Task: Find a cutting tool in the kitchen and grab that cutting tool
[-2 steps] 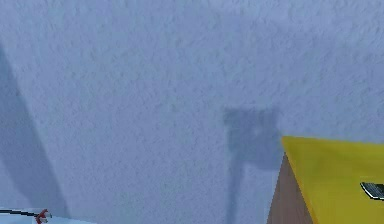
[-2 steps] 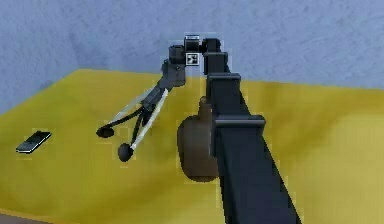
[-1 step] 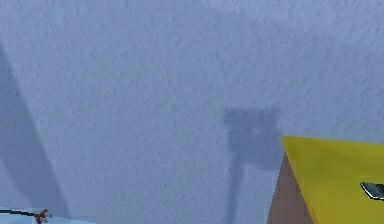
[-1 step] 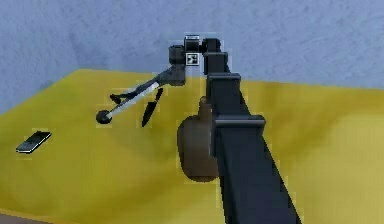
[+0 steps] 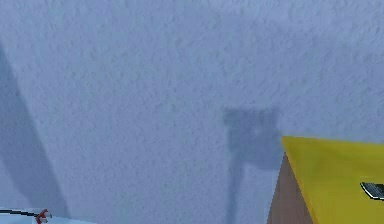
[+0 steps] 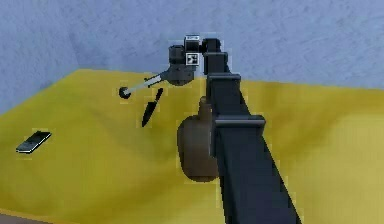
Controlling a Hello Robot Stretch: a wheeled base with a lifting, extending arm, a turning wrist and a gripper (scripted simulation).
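The gripper [image 6: 143,88] is positioned at the far end of the arm [image 6: 240,150], over the yellow tabletop [image 6: 320,130]. Whether its fingers are apart or together cannot be told.

At the arm side view's left, a dark flat slab [image 6: 33,141] is laid on the tabletop, well apart from the gripper. Toward the middle, a slim, dark, blade-shaped item, taken to be the cutting tool [image 6: 150,108], is seen tilted just below the fingers. Whether it rests on the tabletop or is raised clear of it cannot be told, so it cannot be told whether anything is held. Further right, a brown rounded object [image 6: 198,148] is partly hidden by the arm.

The search is judged complete, since the tool is located and the arm is extended to it. A confirmed grasp and a lift clear of the tabletop are judged outstanding.
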